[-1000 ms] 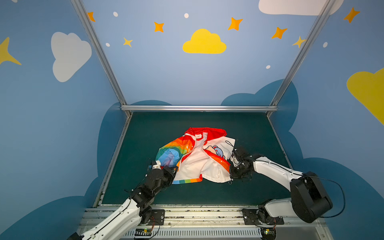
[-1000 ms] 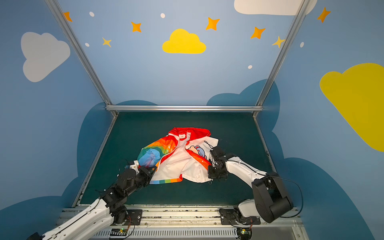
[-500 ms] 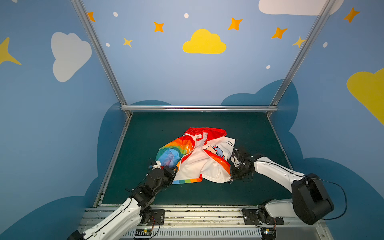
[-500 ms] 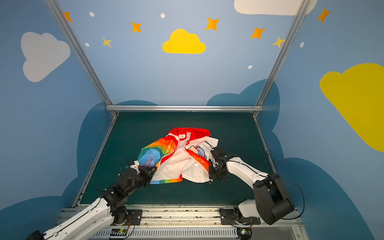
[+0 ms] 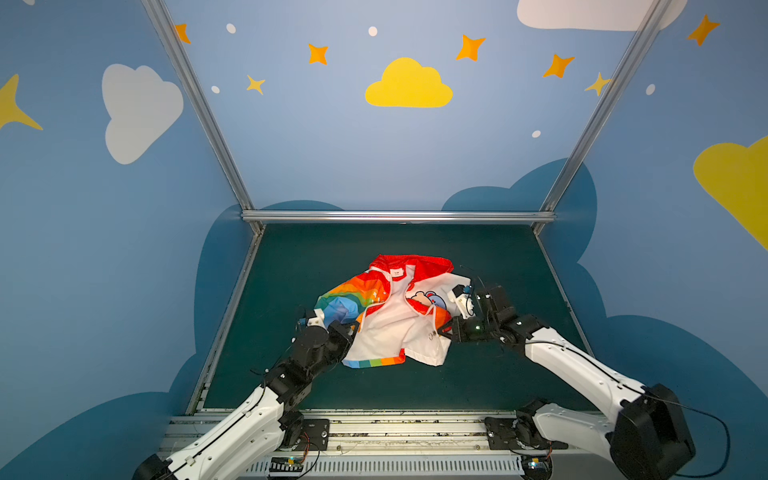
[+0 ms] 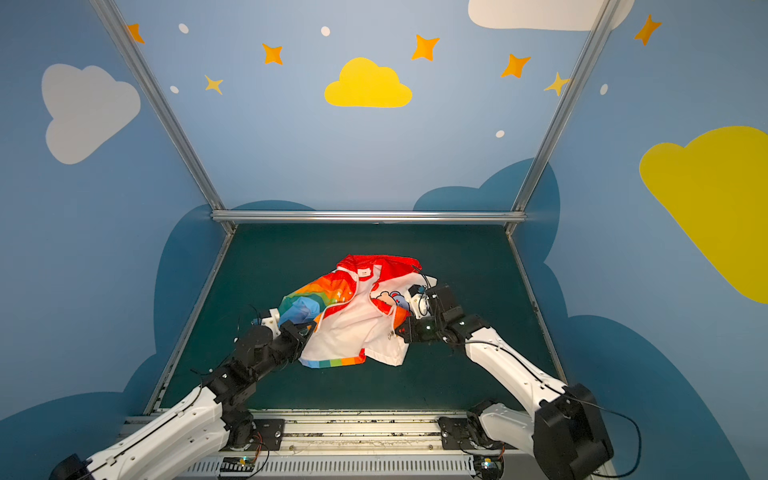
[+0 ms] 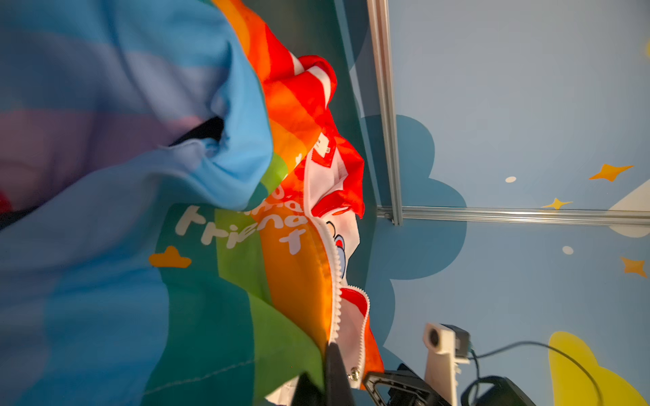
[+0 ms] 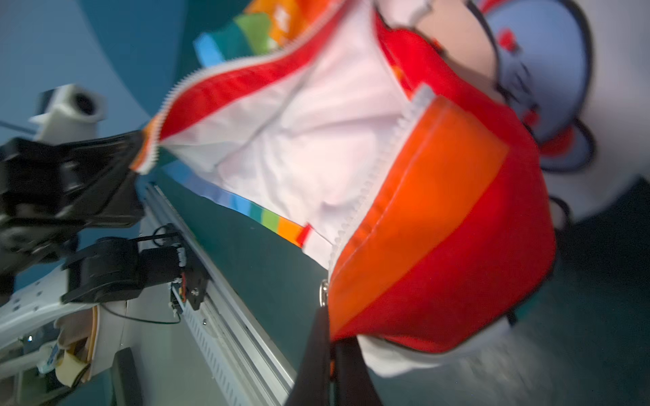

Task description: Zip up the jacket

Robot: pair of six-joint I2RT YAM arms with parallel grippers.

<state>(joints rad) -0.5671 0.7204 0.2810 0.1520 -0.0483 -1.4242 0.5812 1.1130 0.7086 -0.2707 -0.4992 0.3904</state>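
In both top views the jacket [image 5: 390,328] [image 6: 349,332] is lying open mid-mat [image 5: 291,291]. The left gripper [image 5: 352,328] and right gripper [image 5: 442,331] are each pinching one front edge, with lining gaping between.

In the left wrist view, teeth [image 7: 337,298] are running away from clamped fingers [image 7: 336,369].

In the right wrist view, the ring [image 8: 323,291] is sitting just beside clenched fingers [image 8: 313,351], so the right arm is nearer.

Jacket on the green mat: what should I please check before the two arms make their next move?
1. Left gripper: jaws shut on the jacket front edge: ok.
2. Right gripper: jaws shut on the opposite front edge: ok.
3. Zipper teeth of both edges joined: not ok, they stand apart.
4. Small metal piece beside the right jaws is the zipper pull: cannot tell.
5. Jacket lies flat: not ok, it is bunched.
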